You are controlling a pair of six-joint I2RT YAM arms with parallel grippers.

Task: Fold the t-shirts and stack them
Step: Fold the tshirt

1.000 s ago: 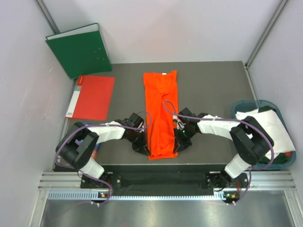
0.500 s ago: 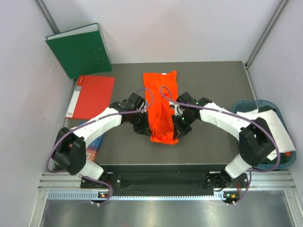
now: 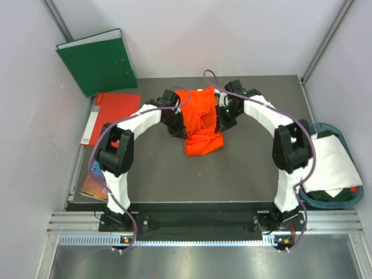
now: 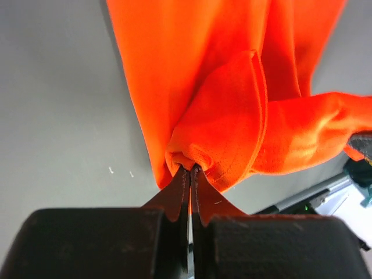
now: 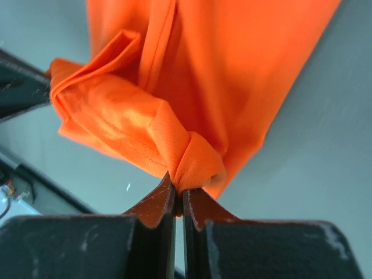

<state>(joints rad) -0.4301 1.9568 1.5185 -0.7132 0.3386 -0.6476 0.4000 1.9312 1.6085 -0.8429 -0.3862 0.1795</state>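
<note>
The orange t-shirt [image 3: 203, 131] lies part-folded at far centre of the table [image 3: 250, 168]. The left tool [image 4: 190, 171] is clamped on its left edge, the right tool [image 5: 179, 187] on its right edge.

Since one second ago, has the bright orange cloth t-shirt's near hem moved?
Yes. The orange t-shirt's near hem has travelled away from the arm bases, now roughly level with the flat red folder's near edge.
</note>
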